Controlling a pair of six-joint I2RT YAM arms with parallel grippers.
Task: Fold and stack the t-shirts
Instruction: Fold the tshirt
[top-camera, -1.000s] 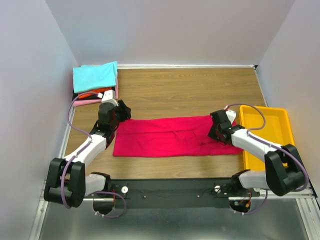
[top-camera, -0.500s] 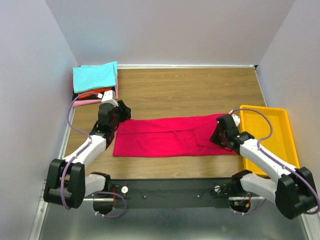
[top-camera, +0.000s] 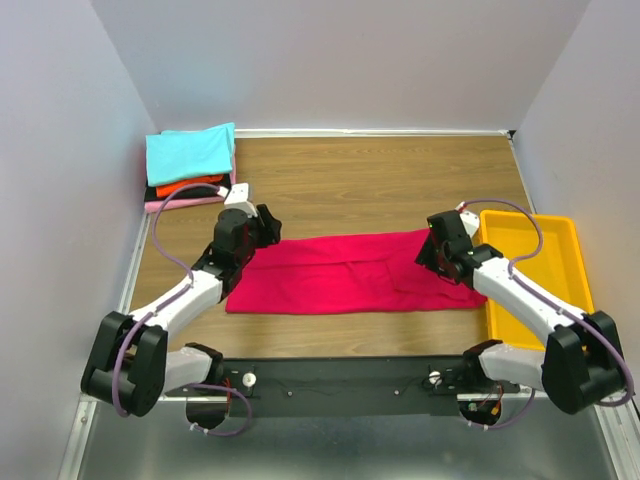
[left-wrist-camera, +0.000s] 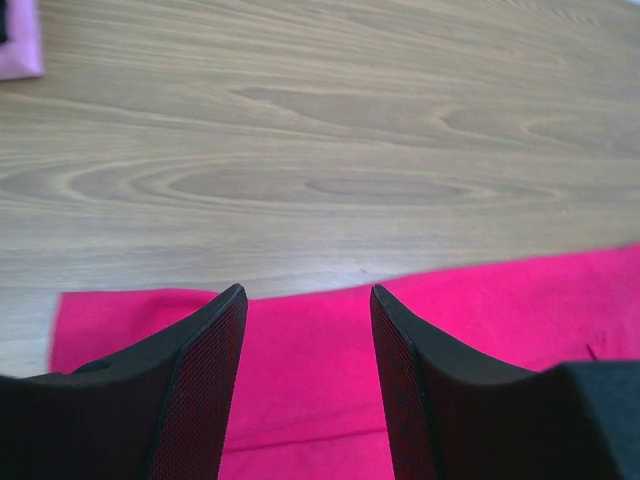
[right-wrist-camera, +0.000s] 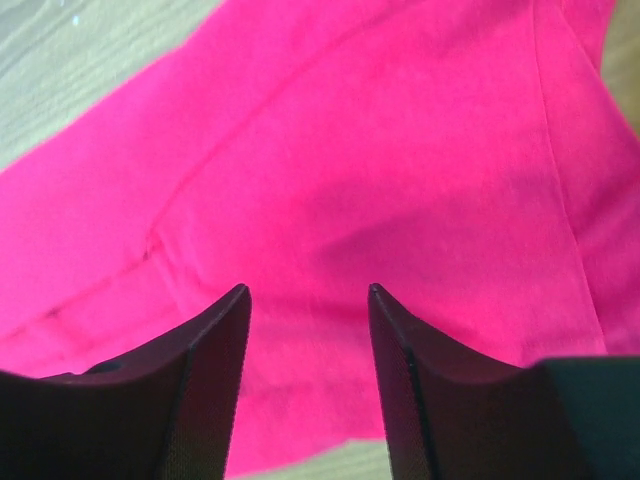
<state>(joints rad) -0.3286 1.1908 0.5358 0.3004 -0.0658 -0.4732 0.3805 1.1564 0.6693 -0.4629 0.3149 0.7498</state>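
Between the fingers (left-wrist-camera: 205, 380) of my left gripper (left-wrist-camera: 305, 295) nothing sits: jaws apart, released, hovering over the far left edge of the crimson t-shirt (top-camera: 340, 272), wood of the table (top-camera: 370, 180) just beyond the hem. Right gripper (right-wrist-camera: 308, 295) same story, jaws spread and empty, cloth and a seam line directly under them at the shirt's right end. Shirt lies flat as a long band folded lengthwise, across the table between both arms; its right end comes up just beside the yellow bin (top-camera: 545, 260), touching or not I cannot tell. Far left corner holds the finished stack: cyan t-shirt (top-camera: 190, 152) on top, orange-red t-shirt (top-camera: 190, 186) under it, pink t-shirt (top-camera: 165, 204) at the bottom. My read: next is a pinch at both ends for a crosswise fold. Risks: fingers close on the top layer only and the lengthwise fold peels open; one arm lifts ahead of the other and the band skews; the right end drags on the bin rim; the left arm, near the stack, clips it on the carry.
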